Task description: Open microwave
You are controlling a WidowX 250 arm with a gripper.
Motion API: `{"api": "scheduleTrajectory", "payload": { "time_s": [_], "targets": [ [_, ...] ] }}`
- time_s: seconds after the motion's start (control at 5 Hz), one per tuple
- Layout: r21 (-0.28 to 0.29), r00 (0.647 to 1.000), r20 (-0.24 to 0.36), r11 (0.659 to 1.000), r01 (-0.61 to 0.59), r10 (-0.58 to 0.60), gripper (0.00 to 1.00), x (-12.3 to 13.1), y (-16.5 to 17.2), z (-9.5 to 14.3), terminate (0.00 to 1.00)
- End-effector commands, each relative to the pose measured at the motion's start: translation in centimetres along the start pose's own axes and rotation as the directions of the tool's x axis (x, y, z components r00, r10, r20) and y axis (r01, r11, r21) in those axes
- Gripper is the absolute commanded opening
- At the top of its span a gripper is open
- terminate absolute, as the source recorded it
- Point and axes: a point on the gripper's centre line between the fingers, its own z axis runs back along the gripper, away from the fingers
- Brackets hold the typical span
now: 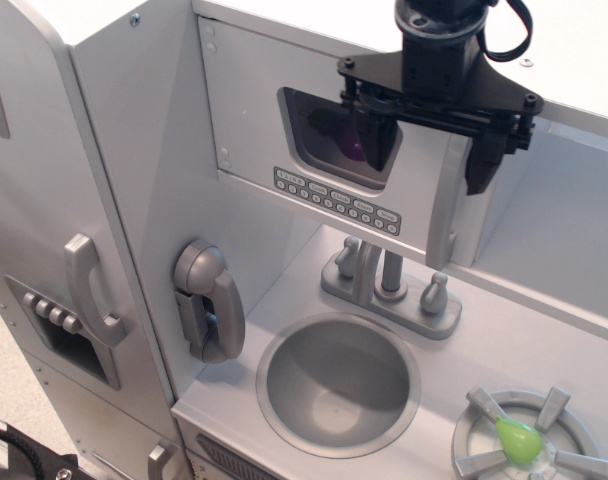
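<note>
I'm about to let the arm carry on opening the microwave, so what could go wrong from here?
The open gripper straddles the top of the handle, not its middle; closing there may give a weak hold that slips when pulling. One finger hangs before the door window and could bump the door. The other finger sits close to the shelf opening on the right, so a swing outward may scrape that frame.

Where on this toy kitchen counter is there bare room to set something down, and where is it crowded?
Bare patches: the counter between the faucet and the burner, and the open shelf right of the microwave. Crowded: the microwave handle, with the open gripper around its top.
</note>
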Motion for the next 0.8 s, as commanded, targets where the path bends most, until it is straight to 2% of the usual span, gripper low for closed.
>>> {"api": "scheduleTrajectory", "payload": {
  "time_s": [0.0,0.2,0.4,0.6],
  "targets": [
    [-0.004,0.997,0.075,1.000,0.000,0.000,1.00,1.9,-1.3,-0.2,0.00],
    [-0.013,0.998,0.060,1.000,0.022,-0.021,0.00,1.5,-1.4,-0.4,0.00],
    [-0.036,0.997,0.075,0.999,0.022,-0.019,0.00,0.9,-1.1,-0.3,0.00],
    [-0.054,0.998,0.062,0.998,0.013,-0.009,0.00,0.3,-0.8,-0.1,0.00]
  ]
}}
